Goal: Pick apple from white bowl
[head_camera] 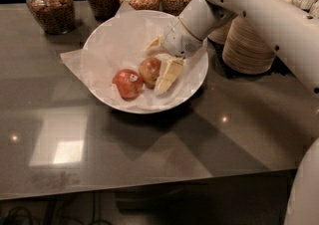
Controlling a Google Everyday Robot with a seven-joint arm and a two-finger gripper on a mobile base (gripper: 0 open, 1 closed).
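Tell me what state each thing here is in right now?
Wide white paper-lined bowl: upright on the table.
Small yellowish-orange apple: lying in the bowl, unlifted.
Deeper red stickered apple: lying beside it.
Gripper: low in the bowl, fingers open, one beside the yellowish-orange apple.
Glass jars: upright, filled.
Beige paper bowls: stacked.

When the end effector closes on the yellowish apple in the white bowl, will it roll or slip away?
Likely firm: the apple looks smooth and round, so it may slip. The open end effector is beside it inside the white bowl. Resting on crumpled paper beside the red apple, it could roll slightly if pushed.
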